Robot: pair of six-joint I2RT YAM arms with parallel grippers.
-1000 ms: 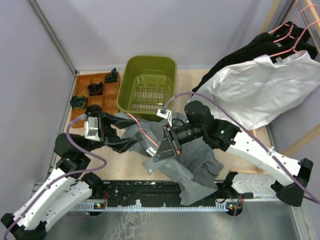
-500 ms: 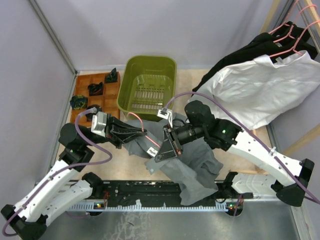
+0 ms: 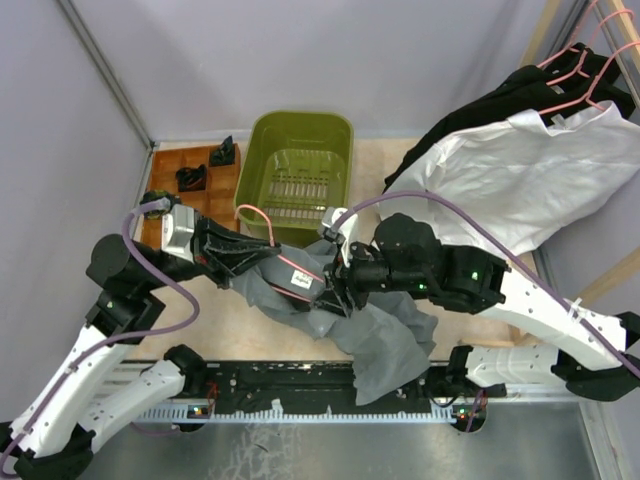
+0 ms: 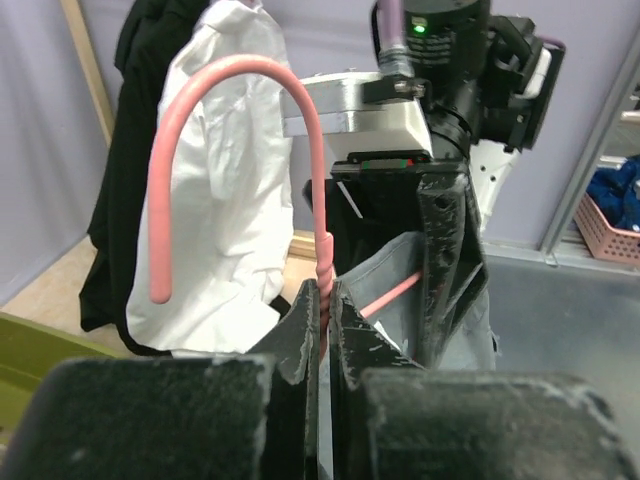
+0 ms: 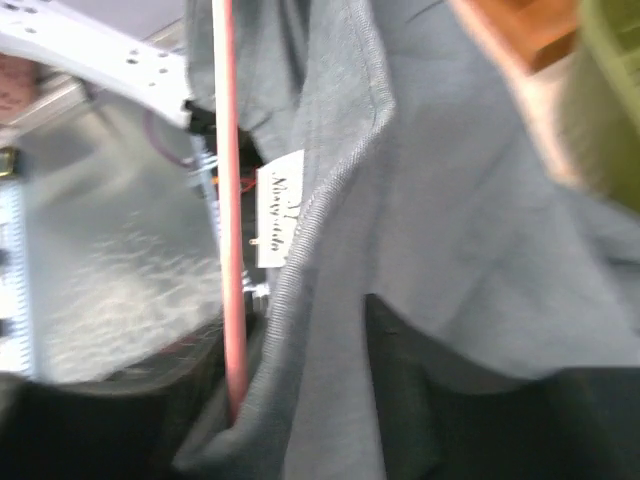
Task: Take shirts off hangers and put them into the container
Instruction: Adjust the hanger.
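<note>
Shirts are seen in two places. A floppy grey cloth shirt point(image 3: 385, 335) is held up above the light tabletop point(image 3: 400, 165) between the two arms, with its lower end seen over the dark rail at the near edge. A white cloth shirt point(image 3: 530, 180) and black cloth shirts point(image 3: 490, 100) are hung on thin pink wire hangers point(image 3: 585, 75) at the light wooden rack point(image 3: 540, 35) on the far right.

One pink wire hanger point(image 4: 312, 150) is lodged in the grey shirt. Its twisted neck is clamped between the closed fingers of the left gripper point(image 4: 325, 300), and its hook is arched upward above them. In the overhead view that hook is seen just beside the near rim of the olive-green rectangular plastic tub point(image 3: 300, 116). The grey shirt is outside the tub, directly in front of it.

The right gripper point(image 3: 338, 288) is buried in the upper part of the grey shirt, facing the left one. In its own blurred wrist view its fingers are seen standing well apart, released, with grey cloth and a straight run of pink wire passing loosely between them. A white neck label point(image 5: 280, 210) is shown beside the wire.

A brown wooden compartment tray point(image 3: 170, 160) holding small dark objects point(image 3: 190, 178) is placed left of the tub.
</note>
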